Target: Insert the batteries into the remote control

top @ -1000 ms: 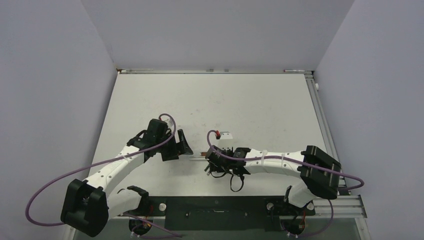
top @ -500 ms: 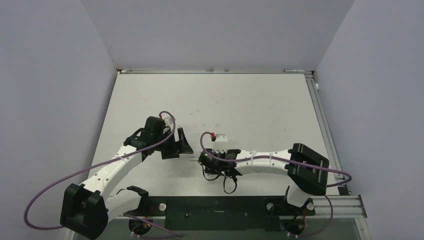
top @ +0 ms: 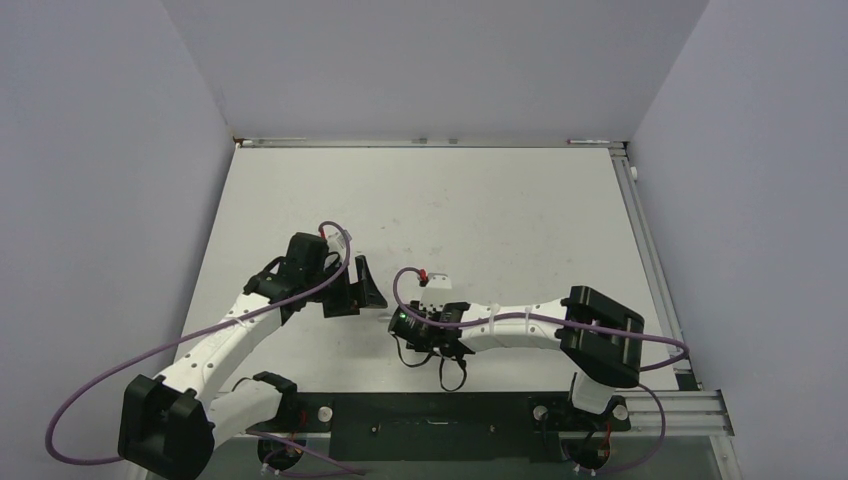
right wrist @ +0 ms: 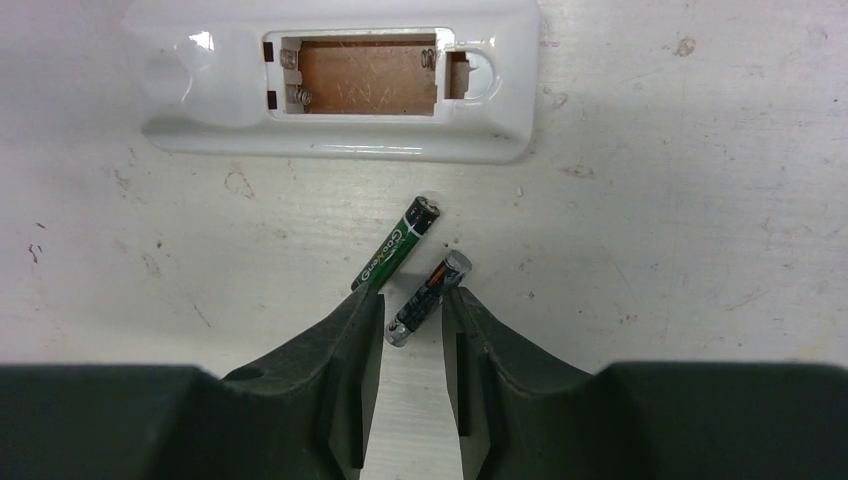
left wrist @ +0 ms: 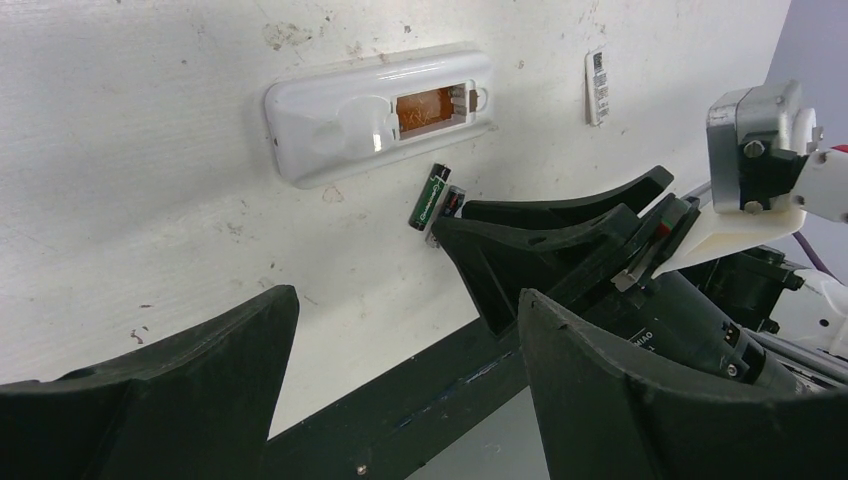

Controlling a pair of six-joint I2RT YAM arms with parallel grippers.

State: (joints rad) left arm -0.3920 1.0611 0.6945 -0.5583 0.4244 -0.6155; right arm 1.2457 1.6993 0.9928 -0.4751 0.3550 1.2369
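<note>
The white remote control (right wrist: 200, 110) lies slot side up, its open battery bay empty; it also shows in the left wrist view (left wrist: 330, 130). Two batteries lie loose on the table just below it: a green one (right wrist: 398, 255) and a black one (right wrist: 432, 288). My right gripper (right wrist: 413, 300) is low at the table, slightly open, with the black battery lying slantwise between its fingertips; the left fingertip (right wrist: 365, 310) touches the green battery's end. In the top view this gripper (top: 400, 322) hides the batteries. My left gripper (left wrist: 405, 300) is open and empty, left of the remote (top: 362, 290).
A small white cover piece (left wrist: 597, 85) lies on the table beyond the remote's end. The dark mounting rail (top: 430, 412) runs along the near table edge. Purple cables (top: 100, 385) loop off both arms.
My right arm has moved left and a little nearer, bringing its fingers round the black battery. The left arm has barely shifted.
</note>
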